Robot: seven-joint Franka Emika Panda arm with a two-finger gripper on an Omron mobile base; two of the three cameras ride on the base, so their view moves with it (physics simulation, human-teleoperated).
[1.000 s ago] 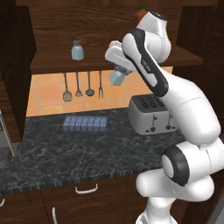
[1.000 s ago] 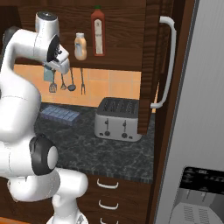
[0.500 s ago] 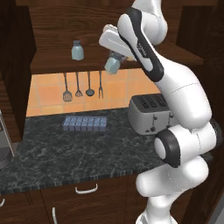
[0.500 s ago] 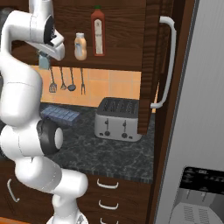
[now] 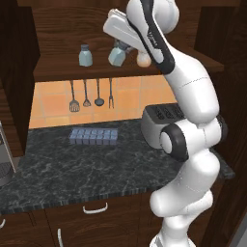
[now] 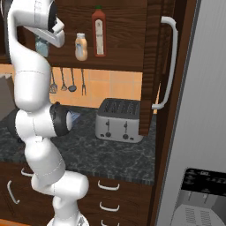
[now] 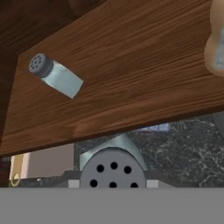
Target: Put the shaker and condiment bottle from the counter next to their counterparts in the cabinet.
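At the front, the counter (image 5: 72, 166) runs dark and marbled over drawers (image 5: 94, 212) with white handles, and on it lie a blue-grey tray (image 5: 93, 136) of small cells near the wall and, to the right, a silver toaster (image 6: 120, 120) partly behind the arm in the left base view. Behind these the orange tiled wall (image 5: 53, 103) carries four dark utensils (image 5: 86, 94) hanging in a row. Above them the cabinet (image 5: 67, 67) shelf juts out, and here the gripper (image 5: 118, 52) is closed on the shaker (image 5: 117, 54) — it holds it by the upper part, with the pale body just above the shelf's front edge, tilted a little; whether the base touches the plank I cannot tell. In the hand view the shaker's grey holed cap (image 7: 113, 169) sits right between the finger tips, with the shelf's wood grain spread beyond it. To the left on the same shelf, well apart, stands the second shaker (image 5: 85, 55), upright, grey cap on top; the hand view shows it (image 7: 56, 76) too. Just right of the held shaker the orange bottle (image 6: 80, 47) stands on the shelf, partly hidden by the arm in the left base view — and right beside it, further right, the tall red bottle (image 6: 99, 32) with its green cap.
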